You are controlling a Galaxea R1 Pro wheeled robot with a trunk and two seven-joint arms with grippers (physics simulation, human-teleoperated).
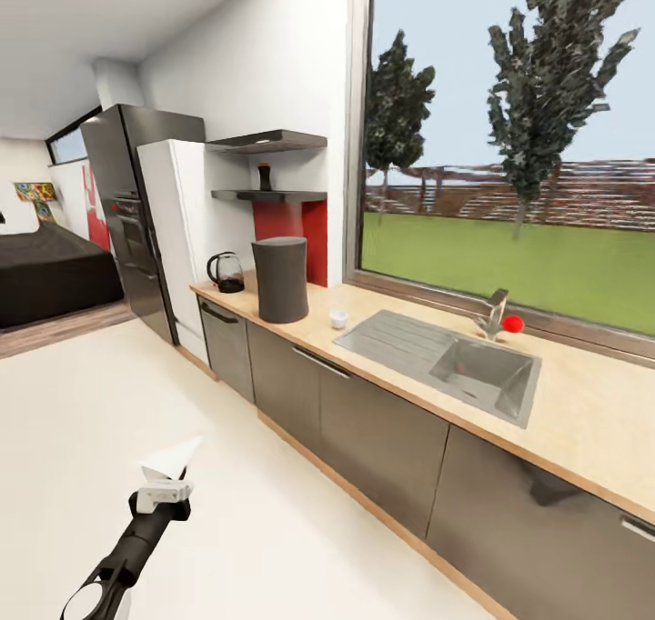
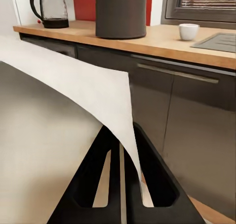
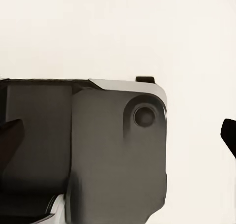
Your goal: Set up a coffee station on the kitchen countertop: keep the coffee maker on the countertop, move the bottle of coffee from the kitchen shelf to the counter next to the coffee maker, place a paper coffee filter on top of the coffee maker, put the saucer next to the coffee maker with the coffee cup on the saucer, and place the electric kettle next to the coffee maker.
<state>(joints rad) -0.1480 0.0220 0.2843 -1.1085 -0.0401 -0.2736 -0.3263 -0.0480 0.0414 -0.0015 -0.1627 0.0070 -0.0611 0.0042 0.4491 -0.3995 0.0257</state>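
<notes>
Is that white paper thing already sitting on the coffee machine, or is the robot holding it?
Held. The left gripper's fingers are shut on the paper filter, out over the floor, short of the coffee maker.

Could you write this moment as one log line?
left pincer: shut on paper coffee filter | coffee maker, electric kettle, coffee cup: on kitchen countertop

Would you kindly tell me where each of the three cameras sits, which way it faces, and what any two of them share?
Head view: high on the robot, looking down along the light wood-look countertop and window; the left arm shows, its hand holding the thin white paper filter.
Left wrist view: behind the left hand, facing the dark grey cabinet fronts; the fingers pinch the filter.
Right wrist view: faces a dark grey robot part over pale floor.
Shared by head and left wrist: tall dark grey coffee maker, glass kettle, tiny white cup.
</notes>
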